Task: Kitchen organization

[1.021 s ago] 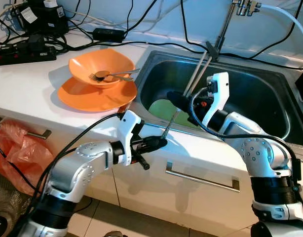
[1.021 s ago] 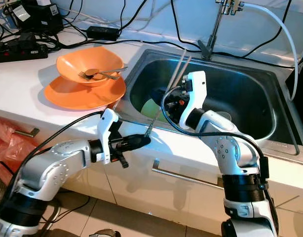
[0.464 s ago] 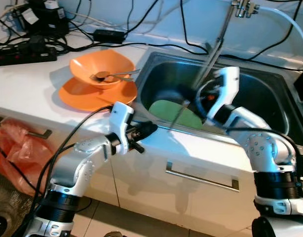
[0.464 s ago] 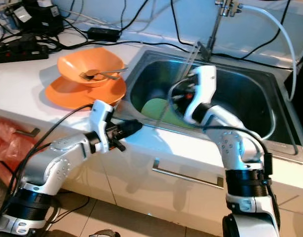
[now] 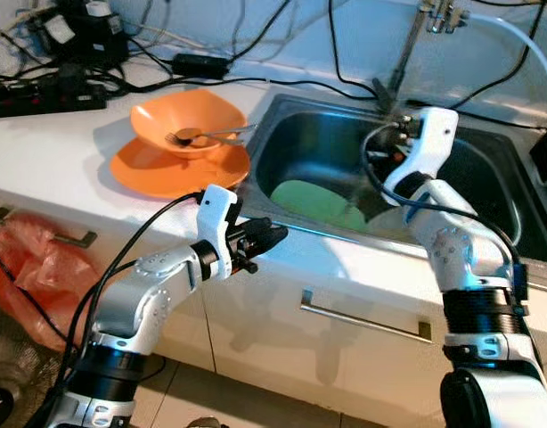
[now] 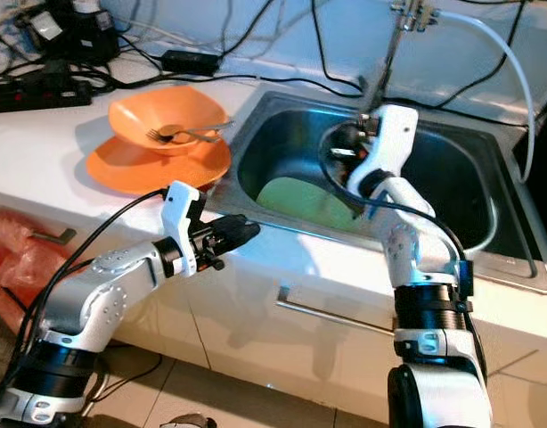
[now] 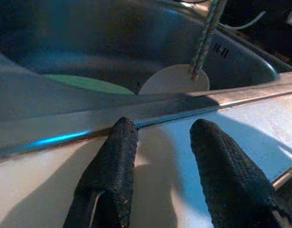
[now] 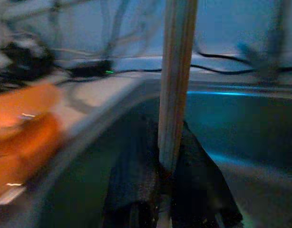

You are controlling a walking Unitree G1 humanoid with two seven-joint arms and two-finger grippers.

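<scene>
My right gripper (image 8: 161,183) is shut on a pair of pale wooden chopsticks (image 8: 177,80) and holds them upright over the steel sink (image 5: 282,116). In the left wrist view the chopsticks (image 7: 207,35) stand above a white dish (image 7: 174,80) in the basin. A green plate (image 5: 314,201) lies on the sink floor beside it. My left gripper (image 5: 266,235) is open and empty, low over the counter strip at the sink's front rim. On the counter to the left an orange bowl (image 5: 186,118) with a fork and a spoon (image 5: 198,135) rests on an orange plate (image 5: 162,171).
The tap (image 5: 407,53) and a white hose (image 5: 518,36) rise behind the sink. Power strips (image 5: 42,94) and black cables (image 5: 256,53) crowd the back of the counter. Below are cabinet handles (image 5: 363,319) and a red plastic bag (image 5: 24,259).
The right gripper has carried the chopsticks away from the left gripper, back and to the right over the sink. The left gripper has shifted slightly toward the sink rim and holds nothing.
</scene>
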